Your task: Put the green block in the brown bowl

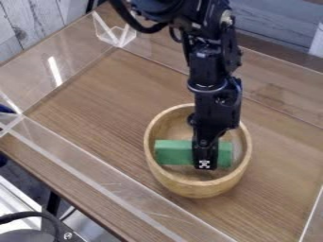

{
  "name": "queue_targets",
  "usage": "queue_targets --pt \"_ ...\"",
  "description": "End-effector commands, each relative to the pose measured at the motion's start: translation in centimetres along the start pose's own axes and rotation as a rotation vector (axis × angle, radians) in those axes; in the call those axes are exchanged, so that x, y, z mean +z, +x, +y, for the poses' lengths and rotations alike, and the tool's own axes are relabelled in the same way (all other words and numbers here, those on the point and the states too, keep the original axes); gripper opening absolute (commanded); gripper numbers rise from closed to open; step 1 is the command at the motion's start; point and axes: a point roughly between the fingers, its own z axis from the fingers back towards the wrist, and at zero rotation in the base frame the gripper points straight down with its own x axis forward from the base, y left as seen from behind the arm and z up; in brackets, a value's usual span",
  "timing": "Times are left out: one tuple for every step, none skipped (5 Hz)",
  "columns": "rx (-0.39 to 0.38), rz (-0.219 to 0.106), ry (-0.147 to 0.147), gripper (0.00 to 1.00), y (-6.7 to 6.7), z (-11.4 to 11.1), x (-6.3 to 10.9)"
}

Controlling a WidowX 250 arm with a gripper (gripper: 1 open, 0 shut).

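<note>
The brown bowl sits on the wooden table, right of centre and toward the front. Inside it lies the green block, a bright green bar lying flat across the bowl's floor. My gripper reaches straight down into the bowl and is shut on the green block near its right end. The black fingers hide the middle of the block. A sliver of green shows to the right of the fingers.
Clear acrylic walls run round the wooden tabletop. The black arm rises from the bowl toward the back. Dark cables hang below the table's front left corner.
</note>
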Motion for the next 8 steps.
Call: queue_targets --pt "0.003 -0.027 0.036 0.0 0.48 0.95 1.08" --pt "0.006 -0.026 0.033 0.0 0.44 1.05 1.02" --pt "0.008 -0.026 0.03 0.0 0.41 1.15 0.97" --pt "0.011 -0.025 0.028 0.0 0.38 1.24 0.93" --pt "0.013 -0.025 0.026 0.0 0.37 1.33 0.91" --pt "0.014 -0.025 0.024 0.0 0.36 1.42 0.87" --pt "0.019 -0.025 0.025 0.0 0.38 1.51 0.8" --pt "0.024 -0.025 0.026 0.0 0.4 1.61 0.73"
